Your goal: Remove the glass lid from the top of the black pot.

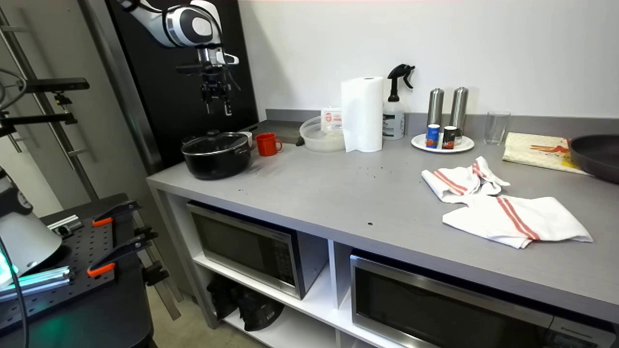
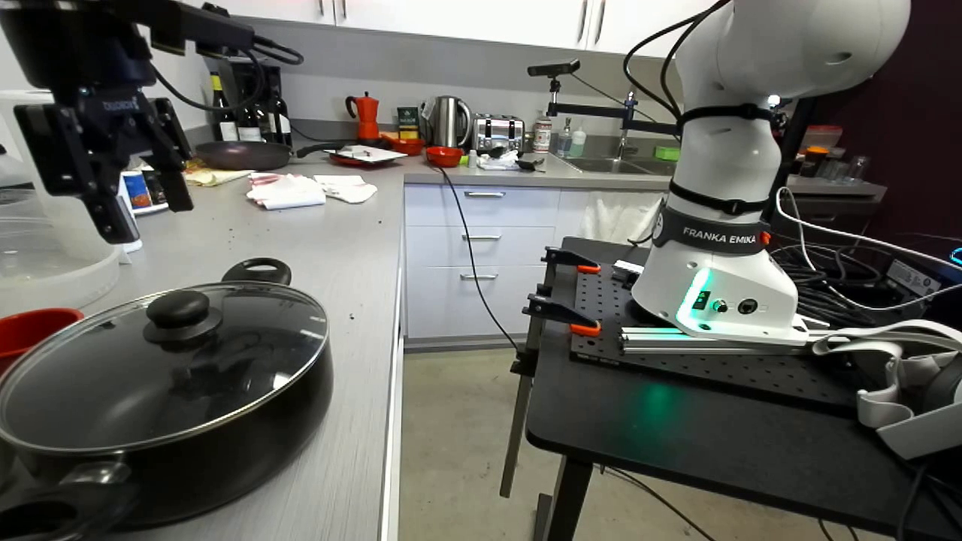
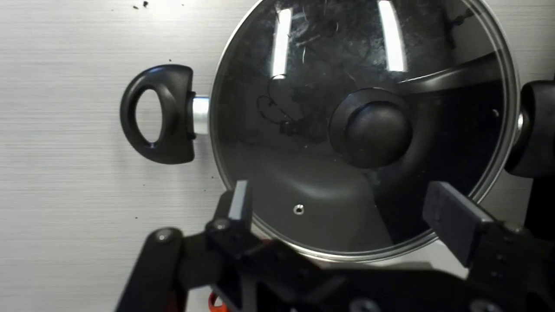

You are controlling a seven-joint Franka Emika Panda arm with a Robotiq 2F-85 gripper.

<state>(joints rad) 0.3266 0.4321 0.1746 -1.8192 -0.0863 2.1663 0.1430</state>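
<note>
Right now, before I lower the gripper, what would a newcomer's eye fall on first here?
Probably the black pot near the end of the grey counter, with the glass lid on top and its dark knob standing out in the wrist view. The open gripper hangs above, holding nothing. Next, likely the bright red mug, beside the pot in both exterior views.

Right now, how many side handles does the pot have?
2. In the wrist view, one handle is left of the lid; the other handle is right of it, partly cut off by the picture's edge.
</note>
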